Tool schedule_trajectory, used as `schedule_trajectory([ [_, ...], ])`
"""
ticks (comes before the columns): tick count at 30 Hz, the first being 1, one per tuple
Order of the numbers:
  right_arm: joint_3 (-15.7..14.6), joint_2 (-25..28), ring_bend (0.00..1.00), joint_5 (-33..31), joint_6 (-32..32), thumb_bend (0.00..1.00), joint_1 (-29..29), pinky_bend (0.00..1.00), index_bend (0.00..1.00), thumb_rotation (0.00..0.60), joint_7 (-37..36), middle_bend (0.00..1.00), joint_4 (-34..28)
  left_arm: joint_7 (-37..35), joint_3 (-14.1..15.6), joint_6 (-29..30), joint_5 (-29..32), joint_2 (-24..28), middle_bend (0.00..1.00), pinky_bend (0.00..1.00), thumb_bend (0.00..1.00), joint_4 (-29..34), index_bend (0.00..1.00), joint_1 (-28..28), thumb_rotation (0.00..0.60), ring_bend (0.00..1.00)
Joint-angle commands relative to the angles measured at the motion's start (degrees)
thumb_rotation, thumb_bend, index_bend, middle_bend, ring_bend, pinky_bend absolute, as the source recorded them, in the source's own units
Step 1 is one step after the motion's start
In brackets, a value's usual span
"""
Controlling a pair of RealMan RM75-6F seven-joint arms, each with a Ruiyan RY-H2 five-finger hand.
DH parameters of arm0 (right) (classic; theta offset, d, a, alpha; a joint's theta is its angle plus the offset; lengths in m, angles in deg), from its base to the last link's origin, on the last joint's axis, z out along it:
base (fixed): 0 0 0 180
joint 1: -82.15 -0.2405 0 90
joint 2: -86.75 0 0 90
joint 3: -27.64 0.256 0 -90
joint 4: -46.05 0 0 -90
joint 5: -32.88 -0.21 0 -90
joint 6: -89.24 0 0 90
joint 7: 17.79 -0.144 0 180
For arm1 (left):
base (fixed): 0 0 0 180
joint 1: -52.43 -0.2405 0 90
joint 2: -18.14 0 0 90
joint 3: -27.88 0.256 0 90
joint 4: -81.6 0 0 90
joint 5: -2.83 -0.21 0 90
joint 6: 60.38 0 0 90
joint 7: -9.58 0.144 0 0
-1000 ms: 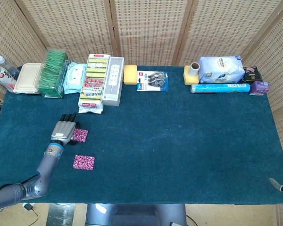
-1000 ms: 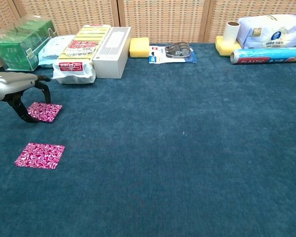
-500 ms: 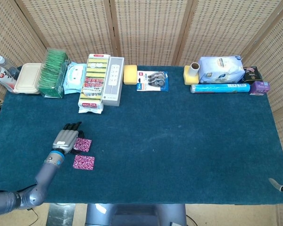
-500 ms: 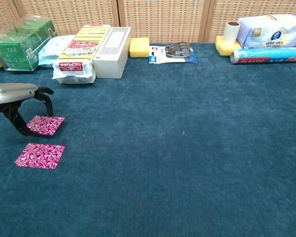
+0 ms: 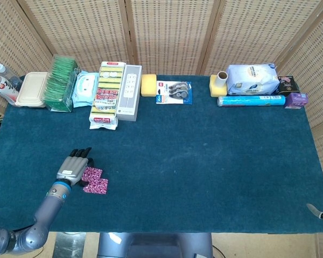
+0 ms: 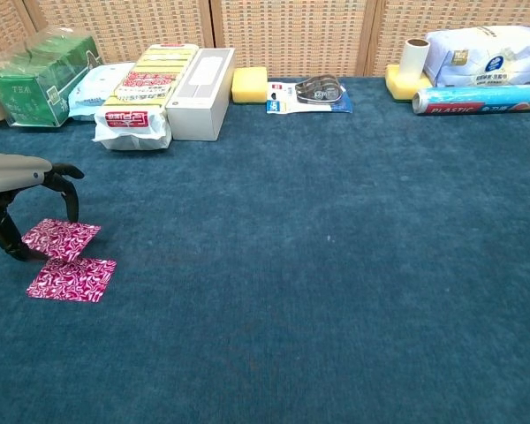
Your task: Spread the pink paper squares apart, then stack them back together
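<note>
Left hand (image 6: 22, 190) arched over far pink square (image 6: 60, 238), fingertips apparently on it, dragging contact unclear. Overlapping near pink square (image 6: 71, 277) at table's (image 5: 204, 161) near-left. Right hand unseen.

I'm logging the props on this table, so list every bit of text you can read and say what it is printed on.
"TEA": green box, far left of the back row.
"PLASTIC": blue roll, back right.
Too small or blurred to read: print on the yellow sponge pack, wipes pack, tape card, white bag.
No text: pink paper squares, which carry only a pattern.
</note>
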Motion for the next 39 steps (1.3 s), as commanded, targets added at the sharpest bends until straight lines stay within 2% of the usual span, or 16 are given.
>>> schedule_trajectory([
  [1,0.0,0.1,0.00,0.0,-0.1,0.00,0.0,0.00,0.08,0.530,-0.1,0.00,0.0,0.0,0.9,0.5,-0.4,-0.4,0.00,0.00,0.21,0.6,0.37,-0.2,0.600,0.00],
  [11,0.0,0.1,0.00,0.1,-0.1,0.00,0.1,0.00,0.08,0.530,-0.3,0.00,0.0,3.5,3.4,5.1,-1.0,-2.3,0.00,0.00,0.21,2.7,0.37,-0.9,0.600,0.00],
  [21,-0.2,0.3,0.00,0.5,-0.3,0.00,0.2,0.00,0.08,0.531,-0.7,0.00,0.1,6.9,4.4,9.3,-1.7,-5.5,0.00,0.00,0.21,2.5,0.37,-1.7,0.600,0.00],
  [39,-0.3,0.4,0.00,0.7,-0.6,0.00,0.3,0.00,0.08,0.527,-1.5,0.00,0.4,7.9,3.7,10.3,-1.5,-7.8,0.00,0.00,0.18,1.9,0.37,-2.6,0.600,0.00],
])
